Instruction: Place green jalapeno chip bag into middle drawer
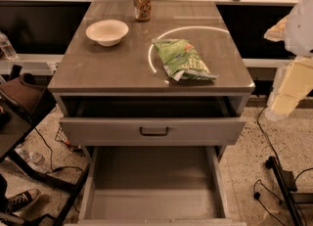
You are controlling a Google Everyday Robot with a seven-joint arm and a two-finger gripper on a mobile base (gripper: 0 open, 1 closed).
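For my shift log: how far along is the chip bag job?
Done: the middle drawer stands pulled out, floor bare. In hand: the gripper hangs right of the countertop, apart from the green jalapeno chip bag. Left: the bag lies on the countertop, unplaced.

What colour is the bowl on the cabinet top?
The bowl is cream-white, in the camera view; the gripper hangs at the right edge.

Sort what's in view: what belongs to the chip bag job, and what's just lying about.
Job: green jalapeno chip bag on the countertop; middle drawer, pulled out; claw at the right edge.
Lying about: white bowl; can.
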